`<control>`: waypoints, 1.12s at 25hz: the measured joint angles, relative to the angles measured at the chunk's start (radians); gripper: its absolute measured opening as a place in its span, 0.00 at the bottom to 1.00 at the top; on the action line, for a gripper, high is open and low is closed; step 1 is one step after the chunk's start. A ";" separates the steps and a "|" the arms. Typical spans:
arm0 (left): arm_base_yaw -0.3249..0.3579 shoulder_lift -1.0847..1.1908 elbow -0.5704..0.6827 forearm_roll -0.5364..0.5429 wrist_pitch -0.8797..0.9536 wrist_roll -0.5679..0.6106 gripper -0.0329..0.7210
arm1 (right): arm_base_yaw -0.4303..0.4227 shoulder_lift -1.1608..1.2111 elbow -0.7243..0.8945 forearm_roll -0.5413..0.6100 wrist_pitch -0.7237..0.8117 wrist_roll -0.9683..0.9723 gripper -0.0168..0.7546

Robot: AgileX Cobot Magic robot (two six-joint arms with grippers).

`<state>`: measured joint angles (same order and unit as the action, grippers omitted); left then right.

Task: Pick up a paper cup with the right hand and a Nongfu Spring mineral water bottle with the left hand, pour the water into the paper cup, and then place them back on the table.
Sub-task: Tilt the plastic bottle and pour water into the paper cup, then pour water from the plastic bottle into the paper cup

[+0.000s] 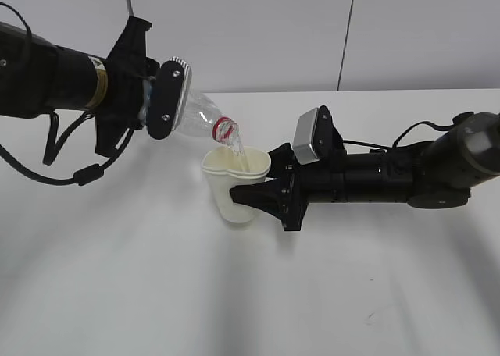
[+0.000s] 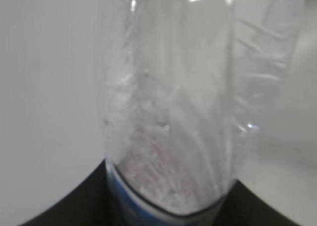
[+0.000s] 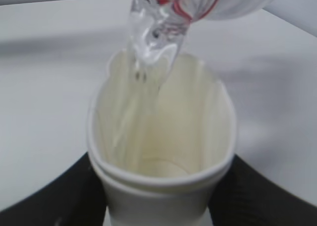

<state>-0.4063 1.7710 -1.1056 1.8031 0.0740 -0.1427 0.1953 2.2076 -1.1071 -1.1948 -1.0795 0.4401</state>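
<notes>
My left gripper (image 1: pixel 160 102) is shut on the clear Nongfu Spring bottle (image 1: pixel 195 114), held tilted with its red-ringed neck (image 1: pixel 224 128) down over the paper cup (image 1: pixel 232 186). Water (image 1: pixel 238 149) streams from the mouth into the cup. My right gripper (image 1: pixel 250 196) is shut on the cream-white cup, squeezing its rim oval, and holds it just above the white table (image 1: pixel 156 278). In the right wrist view the cup (image 3: pixel 163 151) fills the middle, with the bottle mouth (image 3: pixel 163 18) above it pouring. In the left wrist view the bottle body (image 2: pixel 188 112) fills the frame between my fingers.
The table's far edge meets a grey-white wall (image 1: pixel 258 28) behind both arms. A black cable (image 1: pixel 47 169) hangs below the left arm. The right arm (image 1: pixel 391 176) lies low over the table's right half.
</notes>
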 joint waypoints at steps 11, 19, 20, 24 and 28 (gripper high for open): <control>0.000 0.000 0.000 0.025 0.021 0.000 0.44 | 0.000 0.000 0.000 -0.004 0.008 0.000 0.55; 0.000 0.000 0.000 0.025 0.021 0.000 0.44 | 0.000 0.000 0.000 -0.005 0.008 0.002 0.55; 0.000 0.000 0.000 0.025 0.021 0.000 0.44 | 0.000 0.000 0.000 -0.005 0.008 0.002 0.55; 0.000 0.000 0.000 0.026 0.021 0.000 0.44 | 0.000 0.000 0.000 -0.007 0.008 0.002 0.55; 0.000 0.000 0.000 0.026 0.021 0.000 0.44 | 0.000 0.000 0.000 -0.009 0.008 0.002 0.55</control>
<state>-0.4063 1.7710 -1.1056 1.8291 0.0955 -0.1427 0.1953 2.2076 -1.1071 -1.2036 -1.0710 0.4423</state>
